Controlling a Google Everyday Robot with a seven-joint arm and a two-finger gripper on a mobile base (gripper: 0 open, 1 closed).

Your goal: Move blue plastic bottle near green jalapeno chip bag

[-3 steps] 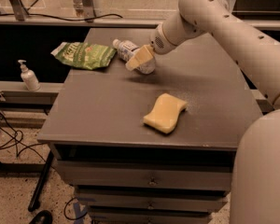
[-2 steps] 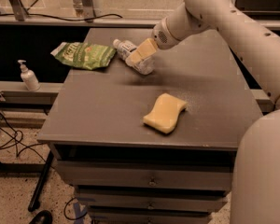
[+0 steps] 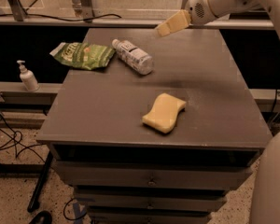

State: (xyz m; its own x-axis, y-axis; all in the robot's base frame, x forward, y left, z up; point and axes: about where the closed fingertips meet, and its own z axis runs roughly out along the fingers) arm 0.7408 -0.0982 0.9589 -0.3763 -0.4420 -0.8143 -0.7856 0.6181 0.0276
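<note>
The blue plastic bottle lies on its side on the grey table, at the back left, cap pointing to the far left. Its cap end sits right beside the green jalapeno chip bag, which lies flat at the table's back left corner. My gripper hangs in the air above the back of the table, up and to the right of the bottle. It is apart from the bottle, open and empty.
A wavy yellow sponge lies near the middle front of the table. A small white pump bottle stands on a lower ledge to the left. Drawers sit under the tabletop. Cables lie on the floor at left.
My gripper was down at the bottle beside the chip bag. It has let go and risen up and to the right. The bottle now lies free next to the bag.
</note>
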